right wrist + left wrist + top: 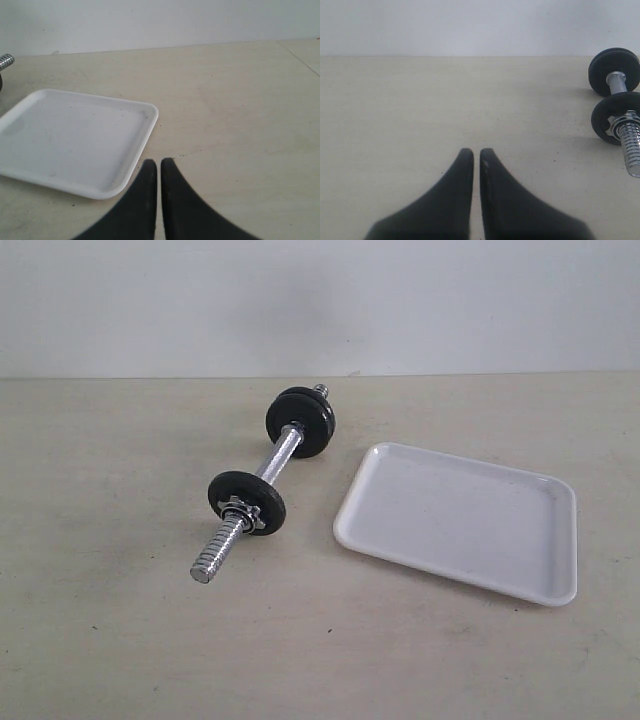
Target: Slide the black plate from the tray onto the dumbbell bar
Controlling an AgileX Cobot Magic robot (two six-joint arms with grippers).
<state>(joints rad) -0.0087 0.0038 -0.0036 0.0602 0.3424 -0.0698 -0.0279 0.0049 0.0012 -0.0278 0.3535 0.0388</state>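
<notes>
Pressed together on nothing, the left end effector (476, 151) is held over bare counter (395, 110), well apart from the dumbbell bar (278, 453). The right end effector (159, 162) is likewise closed and empty, near a corner of the tray (460, 515). No black plate is seen in the tray. It is judged to be among the black discs (247, 502) on the dumbbell bar, though which one cannot be told, so no grip appears needed.
</notes>
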